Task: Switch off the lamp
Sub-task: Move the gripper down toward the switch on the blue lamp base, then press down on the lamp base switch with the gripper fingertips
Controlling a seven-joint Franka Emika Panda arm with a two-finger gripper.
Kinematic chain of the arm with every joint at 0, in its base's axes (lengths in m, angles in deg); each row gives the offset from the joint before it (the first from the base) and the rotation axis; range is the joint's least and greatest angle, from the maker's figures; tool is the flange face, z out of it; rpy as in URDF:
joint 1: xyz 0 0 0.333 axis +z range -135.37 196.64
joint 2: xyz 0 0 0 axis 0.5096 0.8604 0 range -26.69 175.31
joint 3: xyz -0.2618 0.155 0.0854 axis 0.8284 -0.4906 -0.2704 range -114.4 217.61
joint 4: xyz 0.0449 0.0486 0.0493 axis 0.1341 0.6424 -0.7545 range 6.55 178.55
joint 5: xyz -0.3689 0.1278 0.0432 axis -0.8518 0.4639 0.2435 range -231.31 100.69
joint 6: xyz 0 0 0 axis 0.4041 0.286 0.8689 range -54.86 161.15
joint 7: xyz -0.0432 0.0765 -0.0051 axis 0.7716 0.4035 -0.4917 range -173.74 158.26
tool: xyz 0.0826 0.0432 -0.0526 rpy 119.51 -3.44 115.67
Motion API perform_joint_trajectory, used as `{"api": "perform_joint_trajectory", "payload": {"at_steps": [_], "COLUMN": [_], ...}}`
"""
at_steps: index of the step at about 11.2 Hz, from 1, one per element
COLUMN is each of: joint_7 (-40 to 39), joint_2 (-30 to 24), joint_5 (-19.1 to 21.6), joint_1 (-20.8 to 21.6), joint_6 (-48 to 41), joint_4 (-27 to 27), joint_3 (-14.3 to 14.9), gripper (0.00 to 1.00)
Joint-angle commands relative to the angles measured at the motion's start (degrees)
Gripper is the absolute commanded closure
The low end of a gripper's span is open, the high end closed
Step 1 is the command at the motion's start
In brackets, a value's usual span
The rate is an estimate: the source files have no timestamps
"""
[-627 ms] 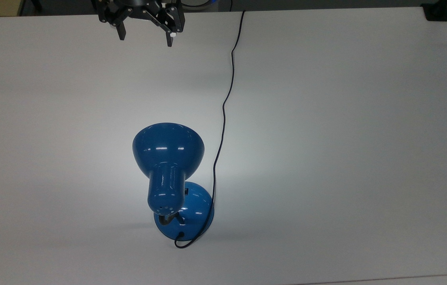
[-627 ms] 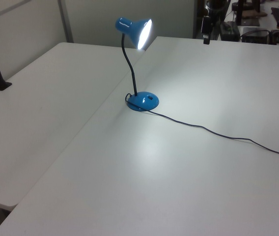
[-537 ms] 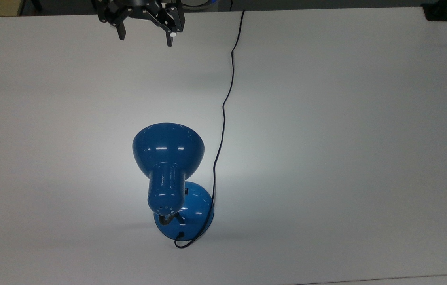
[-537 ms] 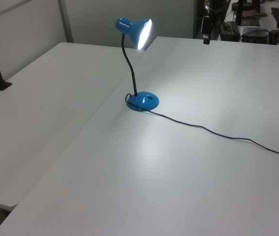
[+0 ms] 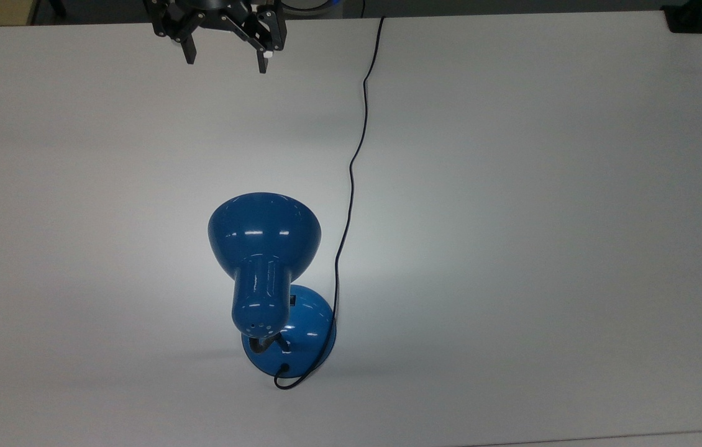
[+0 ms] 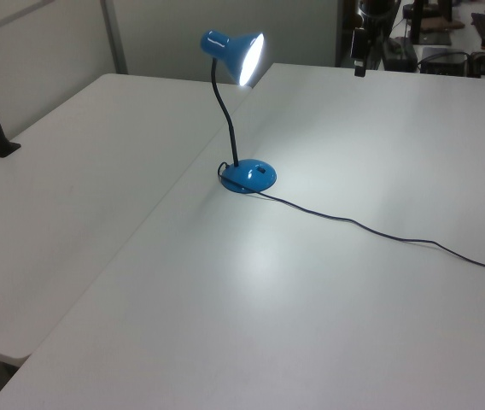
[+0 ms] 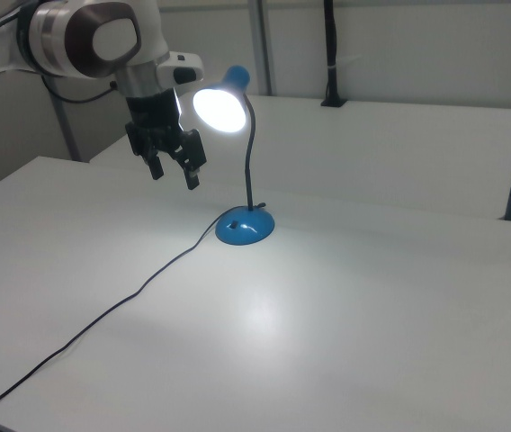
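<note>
Nearest in the top view stood the lamp (image 5: 264, 267), its round blue base (image 5: 301, 338) resting on the white worktop (image 5: 512, 248) close to the top view's lower edge. The shade leaned toward the far side, and the small dark switch (image 5: 294, 302) showed on the base just beside the shade's stem. The bulb was lit: in the right view the shade's mouth (image 7: 218, 110) glowed white and threw a bright pool onto the worktop. So the task was not yet done.

The thin black cord (image 5: 351, 180) looped out of the base and ran away across the worktop to its far edge.

Farthest off, at the top view's upper edge, hung the tool (image 5: 225, 61), its two fingers spread wide and holding nothing, well apart from the lamp. Against the pictures of half a second before, it had slipped very slightly to the left in the top view. Nothing else had changed; the lamp and cord lay as they had. That drift brought the tool no nearer the switch, so by my reading the approach to the base was wholly still to come.

No containers stood on the worktop.
</note>
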Motion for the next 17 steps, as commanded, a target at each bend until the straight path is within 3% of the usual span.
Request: {"api": "perform_joint_trajectory", "payload": {"at_steps": [1, 2, 7, 11, 17], "joint_7": [-9.2, -12.9, -13.8, -13.1, -13.0], "joint_2": [1.4, 2.6, 11.2, 21.4, 32.6], "joint_5": [2.5, 4.9, 10.5, 11.0, 10.4], "joint_1": [0.4, 0.4, 0.6, 1.7, 3.9], "joint_6": [-0.1, 1.7, 19.6, 38.9, 41.8], "joint_4": [-0.4, -0.7, -1.6, -2.0, -10.4], "joint_3": [0.8, 0.8, 0.7, 0.1, 0.1], "gripper": [0.93, 1.00, 1.00, 1.00, 1.00]}}
